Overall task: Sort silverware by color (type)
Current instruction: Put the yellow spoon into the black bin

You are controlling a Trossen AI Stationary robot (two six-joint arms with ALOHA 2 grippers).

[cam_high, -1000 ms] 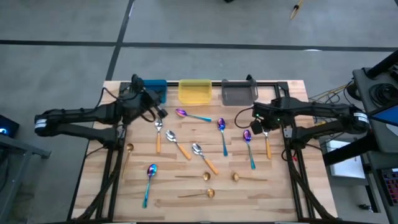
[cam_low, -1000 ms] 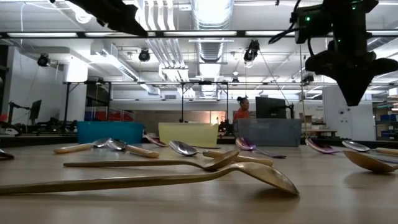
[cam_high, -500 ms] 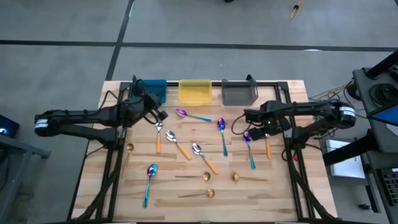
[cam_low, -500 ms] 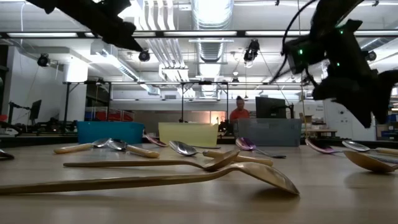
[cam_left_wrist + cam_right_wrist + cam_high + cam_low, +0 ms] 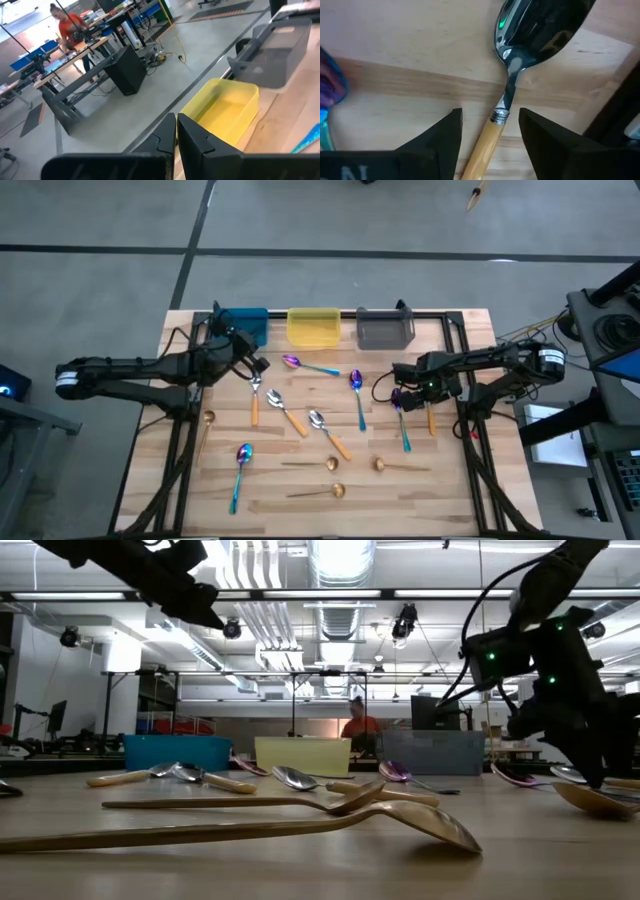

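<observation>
Our right tool (image 5: 487, 140) hangs low over the table (image 5: 450, 480) with its fingers (image 5: 442, 137) spread wide, straddling the neck of an orange-handled spoon (image 5: 507, 95) that lies flat, ungripped. A purple-blue spoon (image 5: 400, 415) lies just beside it. Our left tool (image 5: 176, 142) is pinched closed and empty, held above the table near the blue bin (image 5: 245, 320) and yellow bin (image 5: 313, 327). The other spoons lie scattered mid-table

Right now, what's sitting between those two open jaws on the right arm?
The neck of an orange-handled spoon, where its silver bowl joins the handle, lies on the wooden table between the right gripper's open jaws. The right wrist view shows it.
</observation>
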